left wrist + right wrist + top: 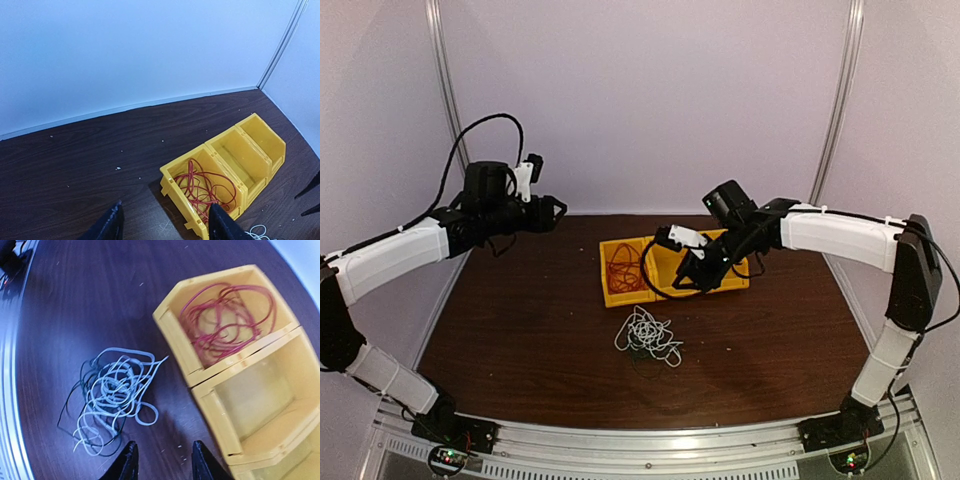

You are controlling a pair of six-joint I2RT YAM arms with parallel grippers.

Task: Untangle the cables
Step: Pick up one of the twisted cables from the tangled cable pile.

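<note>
Right wrist: R jaws half-open, empty, nr white cables point(112, 395) on table point(75, 300).

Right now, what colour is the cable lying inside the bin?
Red; the cable shows best in the right wrist view.

Red cable point(227, 322) in yellow bin point(174, 340), white and black cables point(112, 400) tangled on table point(75, 300)

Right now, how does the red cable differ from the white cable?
The red cable lies in the end compartment of the yellow bin; the white cable lies on the table beside it. The red cable is alone; the white cable is tangled with a black cable. Both are thin, loose loops.
</note>
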